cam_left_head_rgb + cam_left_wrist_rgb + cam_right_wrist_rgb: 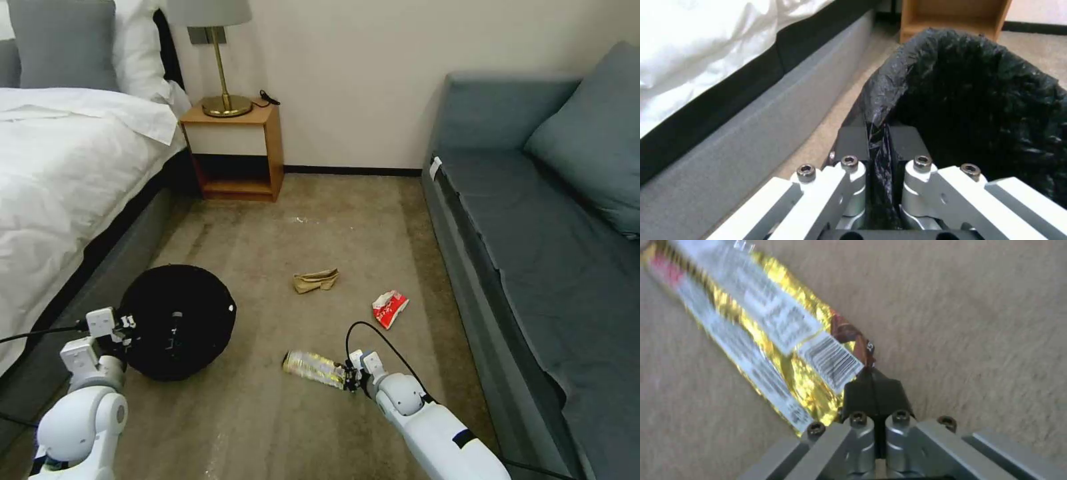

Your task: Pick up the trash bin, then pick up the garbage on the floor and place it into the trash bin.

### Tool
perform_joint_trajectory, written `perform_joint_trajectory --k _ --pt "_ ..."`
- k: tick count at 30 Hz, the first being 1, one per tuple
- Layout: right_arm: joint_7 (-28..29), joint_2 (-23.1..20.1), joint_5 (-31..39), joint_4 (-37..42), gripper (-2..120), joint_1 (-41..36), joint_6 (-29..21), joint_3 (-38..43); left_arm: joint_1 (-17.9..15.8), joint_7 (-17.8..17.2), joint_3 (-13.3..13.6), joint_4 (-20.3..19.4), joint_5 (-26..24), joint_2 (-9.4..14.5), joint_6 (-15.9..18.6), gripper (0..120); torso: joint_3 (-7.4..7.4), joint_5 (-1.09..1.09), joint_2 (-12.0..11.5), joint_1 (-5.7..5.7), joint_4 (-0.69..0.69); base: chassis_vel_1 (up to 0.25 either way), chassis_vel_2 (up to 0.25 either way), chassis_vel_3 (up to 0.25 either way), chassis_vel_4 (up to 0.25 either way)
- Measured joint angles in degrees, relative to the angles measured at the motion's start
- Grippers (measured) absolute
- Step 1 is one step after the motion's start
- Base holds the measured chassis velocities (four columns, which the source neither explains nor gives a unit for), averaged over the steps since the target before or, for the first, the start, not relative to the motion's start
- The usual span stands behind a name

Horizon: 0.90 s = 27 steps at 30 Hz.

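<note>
Here: right gripper (348, 381) clamped on near end of wrapper (313, 367), long axis running left toward trash bin (179, 321).
Left gripper (879, 140) pinching bin rim liner, beside bed (60, 167). Farther on carpet (320, 220): red-white packet (389, 308), tan paper bag (315, 281); nightstand (235, 150), sofa (533, 220) beyond.

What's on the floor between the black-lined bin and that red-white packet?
In the head view, the crumpled tan paper bag lies roughly between the round black-lined trash bin and red-white packet; otherwise bare carpet.
</note>
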Motion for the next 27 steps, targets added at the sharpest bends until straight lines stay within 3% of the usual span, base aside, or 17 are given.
perform_joint_trajectory --k 9,12,18,22,27 --pt "2.33 -1.22 5.49 5.58 0 0.07 7.35 1.44 -0.12 0.11 0.55 0.09 -0.02 -0.15 -0.01 7 0.0 0.0 0.0 0.0 0.0 0.0 0.0 0.0 0.0" --pt "2.36 -2.92 6.9 10.76 0 -0.25 13.31 1.32 -0.06 0.37 0.84 0.4 -0.07 -0.26 -0.03 7 0.0 0.0 0.0 0.0 0.0 0.0 0.0 0.0 0.0" --pt "-3.32 -5.24 9.8 17.5 0 0.74 21.78 1.64 -0.47 0.53 1.49 0.61 -0.07 -0.42 0.22 7 0.0 0.0 0.0 0.0 0.0 0.0 0.0 0.0 0.0" --pt "-5.3 -6.57 11.65 21.45 0 1.59 24.88 0.6 -0.57 0.61 1.81 0.61 0.06 -0.64 0.3 6 0.0 0.01 0.0 0.0 0.0 0.0 0.0 0.0 0.0" --pt "-6.6 -8.98 11.49 26.69 0 3.11 24.28 -2.94 -0.66 0.62 2.19 0.65 1.1 -1.36 0.31 6 0.0 0.0 0.01 0.0 0.0 0.0 0.0 0.0 0.0"
